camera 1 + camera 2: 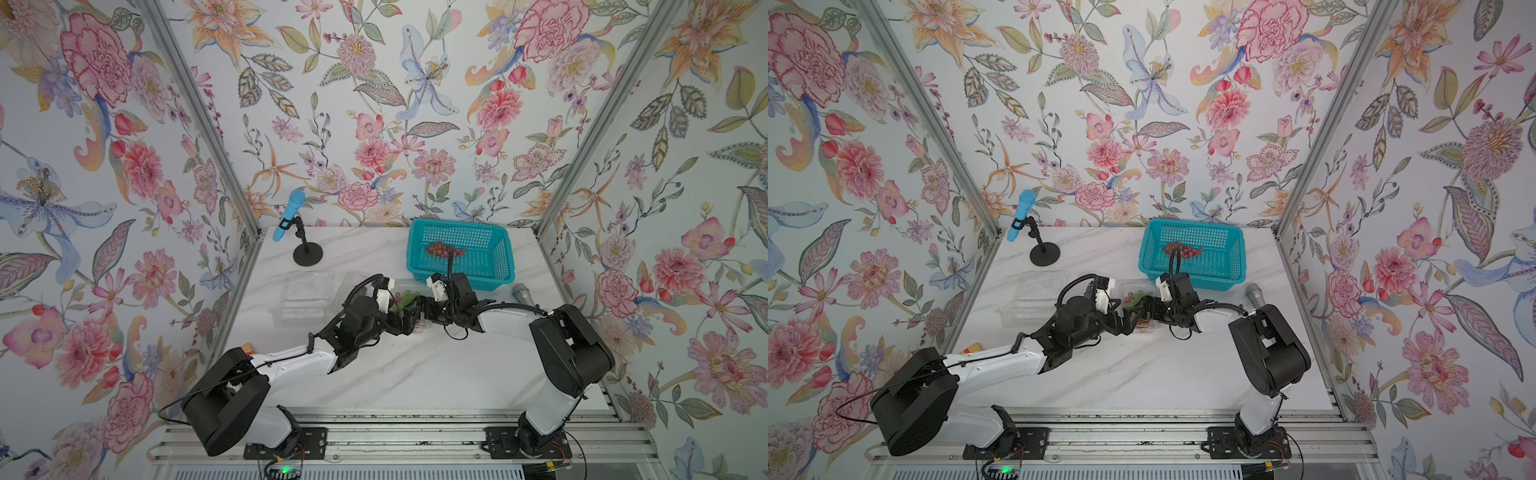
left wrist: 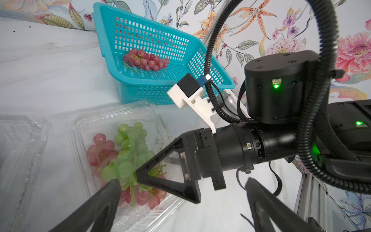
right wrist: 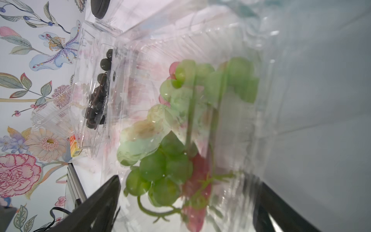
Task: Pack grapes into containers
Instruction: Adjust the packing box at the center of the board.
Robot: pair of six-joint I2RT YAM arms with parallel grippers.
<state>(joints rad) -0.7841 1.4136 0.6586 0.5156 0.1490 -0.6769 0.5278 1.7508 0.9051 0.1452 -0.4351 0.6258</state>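
A clear container in the middle of the table holds green grapes lying on red grapes; both top views show it. My right gripper is open, its jaws either side of that container's near end, and one of its fingers hangs over the grapes. My left gripper is open beside the same end, holding nothing. Another red bunch lies in the teal basket. Dark grapes sit in a second container further left.
A clear empty-looking container lies left of the arms. A blue microphone on a black stand is at the back left. A grey microphone lies right of the basket. A small orange box is at the left edge.
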